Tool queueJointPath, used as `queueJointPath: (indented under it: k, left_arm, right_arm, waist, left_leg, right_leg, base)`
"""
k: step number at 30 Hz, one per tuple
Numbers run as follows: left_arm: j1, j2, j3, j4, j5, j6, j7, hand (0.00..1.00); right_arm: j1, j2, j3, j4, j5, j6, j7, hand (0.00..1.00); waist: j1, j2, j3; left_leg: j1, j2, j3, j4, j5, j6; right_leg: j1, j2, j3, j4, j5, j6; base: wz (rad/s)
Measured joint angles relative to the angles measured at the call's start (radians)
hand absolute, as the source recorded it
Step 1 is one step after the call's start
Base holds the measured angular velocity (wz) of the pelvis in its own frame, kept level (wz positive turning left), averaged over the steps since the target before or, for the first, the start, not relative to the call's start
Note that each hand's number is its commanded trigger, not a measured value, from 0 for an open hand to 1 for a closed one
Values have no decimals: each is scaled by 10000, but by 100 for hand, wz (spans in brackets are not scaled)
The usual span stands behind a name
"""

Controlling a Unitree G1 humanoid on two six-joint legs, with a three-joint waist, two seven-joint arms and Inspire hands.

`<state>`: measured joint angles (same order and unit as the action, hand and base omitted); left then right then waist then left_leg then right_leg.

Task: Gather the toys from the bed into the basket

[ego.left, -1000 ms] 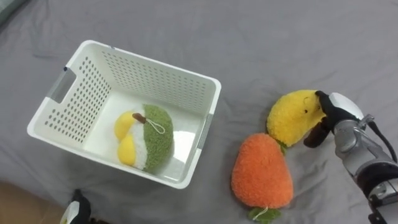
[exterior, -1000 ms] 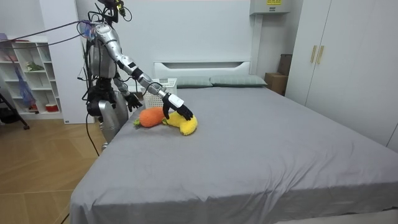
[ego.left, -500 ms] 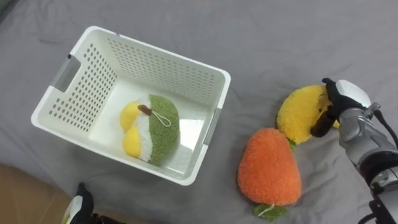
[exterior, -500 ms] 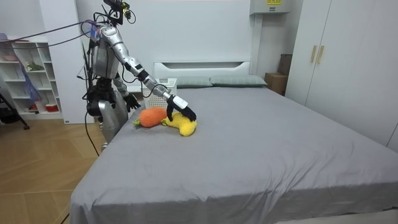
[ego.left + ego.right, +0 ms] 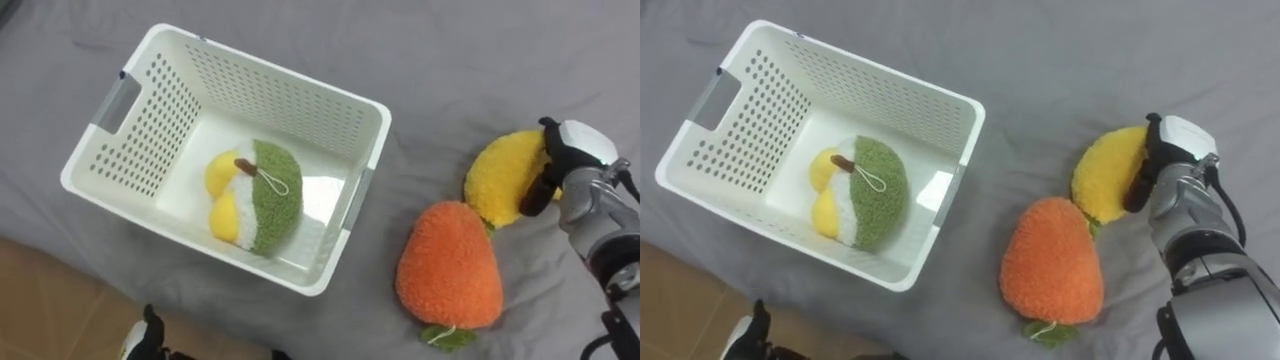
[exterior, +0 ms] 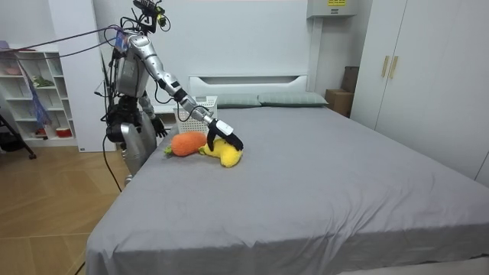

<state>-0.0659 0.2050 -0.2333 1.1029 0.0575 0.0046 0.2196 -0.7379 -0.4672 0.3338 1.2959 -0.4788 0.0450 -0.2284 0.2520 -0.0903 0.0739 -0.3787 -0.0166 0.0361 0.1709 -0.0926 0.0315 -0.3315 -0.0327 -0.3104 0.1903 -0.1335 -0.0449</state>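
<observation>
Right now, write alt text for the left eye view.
The robot's right hand rests open against a yellow toy on a grey bed, with an orange toy lying beside it. To their left stands a white basket holding a green and yellow toy.

Green-and-yellow plush toy [image 5: 255, 195] lying on its side inside white basket [image 5: 290, 85]. Orange plush toy [image 5: 448, 277], green leaf at near end, flat on grey bed [image 5: 450, 60] just right of basket. Touching it, farther right of basket, yellow plush toy [image 5: 500, 180], touched by open right hand [image 5: 578, 155].
</observation>
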Motion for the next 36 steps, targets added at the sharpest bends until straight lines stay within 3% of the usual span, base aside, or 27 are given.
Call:
queueJointPath:
  k: [3, 7, 16, 29, 33, 35, 36]
  left_arm:
    - [-104, 2, -71, 124, -218, 88, -159, 0]
    - [-253, 2, -151, 122, -266, 131, -159, 0]
    - [-275, 7, -283, 141, -264, 186, -149, 0]
    - [-311, 3, -293, -36, -551, 73, -9, 0]
    - [-309, 3, -206, 19, -548, -15, 53, 0]
    - [-319, 2, -27, 179, -525, -60, 27, 0]
    - [-310, 2, 53, 196, -514, -58, 27, 0]
  right_arm:
    - [-17, -57, 0, 143, -29, 4, -230, 100]
    - [-201, -287, 285, 131, -309, 72, -594, 100]
    - [-230, -315, 377, 182, -394, 216, -668, 100]
    - [-151, -379, 348, 177, 631, 154, -391, 100]
    - [-12, -370, 282, 36, 1077, -32, -252, 100]
    - [37, -306, -352, -320, 1173, -155, -44, 100]
    - [58, -308, -503, -393, 1188, -201, -12, 100]
  waist:
    - [10, 110, 59]
    - [18, 208, 67]
    - [35, 374, 46]
    - [-38, 352, 18]
    - [-61, 363, -11]
    - [-325, 356, -136]
    - [-356, 348, -149]
  left_leg:
    - [-147, -3, -61, 84, 0, 1]
    - [-451, 15, -96, 208, 3, -2]
    - [-467, 18, -102, 280, 3, -3]
    - [-344, 7, -72, 437, 22, 18]
    - [-20, 9, -32, 440, 22, 18]
    - [39, 10, -35, 493, 30, 28]
    - [97, 12, -23, 494, 30, 28]
  right_leg:
    - [-76, -7, -50, 4, 0, 0]
    - [-378, -17, -104, 160, 0, -1]
    - [-394, -31, -115, 231, 0, -1]
    - [-336, -93, -73, 508, -1, -1]
    - [-51, -91, 13, 503, 0, -1]
    - [37, -93, 2, 519, 0, -2]
    - [87, -95, 11, 531, 0, -2]
  base:
    - [7]
    - [2]
    - [0]
    - [-1]
    - [-3]
    - [0]
    - [-4]
